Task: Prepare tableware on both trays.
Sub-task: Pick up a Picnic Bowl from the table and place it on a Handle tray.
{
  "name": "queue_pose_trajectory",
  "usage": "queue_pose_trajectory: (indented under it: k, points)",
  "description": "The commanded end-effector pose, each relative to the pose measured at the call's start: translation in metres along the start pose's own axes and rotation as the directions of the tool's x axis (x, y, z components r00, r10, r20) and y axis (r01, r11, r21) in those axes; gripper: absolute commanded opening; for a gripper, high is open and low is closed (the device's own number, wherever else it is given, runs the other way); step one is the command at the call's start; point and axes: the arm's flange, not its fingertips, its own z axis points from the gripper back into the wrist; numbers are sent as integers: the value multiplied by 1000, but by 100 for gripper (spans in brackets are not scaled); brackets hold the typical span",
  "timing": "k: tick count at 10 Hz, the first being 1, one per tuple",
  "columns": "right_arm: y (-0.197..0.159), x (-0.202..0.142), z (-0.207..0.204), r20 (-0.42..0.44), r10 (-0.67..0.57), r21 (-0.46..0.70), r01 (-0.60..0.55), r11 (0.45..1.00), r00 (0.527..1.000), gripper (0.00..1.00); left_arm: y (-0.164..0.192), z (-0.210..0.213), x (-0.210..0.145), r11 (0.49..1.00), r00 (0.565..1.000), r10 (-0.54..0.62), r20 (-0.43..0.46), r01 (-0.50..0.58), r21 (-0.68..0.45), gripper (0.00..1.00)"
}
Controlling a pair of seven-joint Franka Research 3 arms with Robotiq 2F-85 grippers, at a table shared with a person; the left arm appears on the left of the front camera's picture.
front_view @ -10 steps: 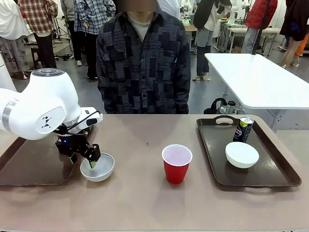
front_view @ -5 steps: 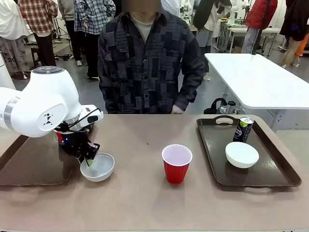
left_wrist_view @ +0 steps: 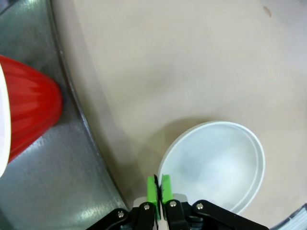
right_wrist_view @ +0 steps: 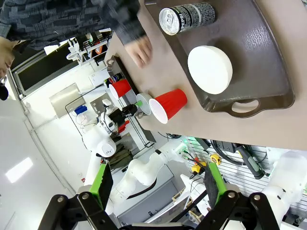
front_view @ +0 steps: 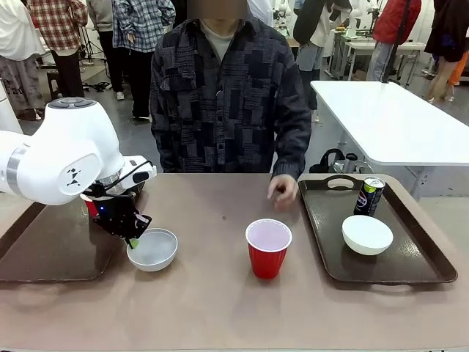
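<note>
My left gripper [front_view: 132, 239] is shut on the left rim of a small white bowl [front_view: 154, 250], which sits on the table just right of the left tray [front_view: 40, 253]. In the left wrist view the green pads [left_wrist_view: 153, 188] pinch the bowl's [left_wrist_view: 216, 163] rim, and a red cup [left_wrist_view: 24, 115] stands on that tray [left_wrist_view: 62, 167]. Another red cup [front_view: 268, 248] stands mid-table. The right tray [front_view: 429, 257] holds a white bowl [front_view: 367, 235] and a black can [front_view: 368, 196]. My right gripper [right_wrist_view: 158, 187] hangs open high above the table, clear of the right tray [right_wrist_view: 259, 52].
A person stands at the far side, one hand [front_view: 282, 192] down on the table beside the right tray's left edge. A white table [front_view: 388, 121] stands behind at the right. Bare tabletop lies between the middle cup and the left bowl.
My left gripper's jaws have closed onto the bowl's rim, and the bowl has shifted slightly right. The person's hand has come down to the table near the right tray.
</note>
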Motion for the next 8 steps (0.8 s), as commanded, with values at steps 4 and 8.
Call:
queue_pose_trajectory:
  k: [4, 8]
  points:
    - [1, -1, 0, -2, -1, 5, 1, 1000, 1000, 100, 54, 91, -28, 993, 997, -6, 75, 15, -113, 0]
    - [1, -1, 0, -2, -1, 5, 1, 1000, 1000, 100, 153, 106, -37, 982, 986, 137, 98, -122, -147, 0]
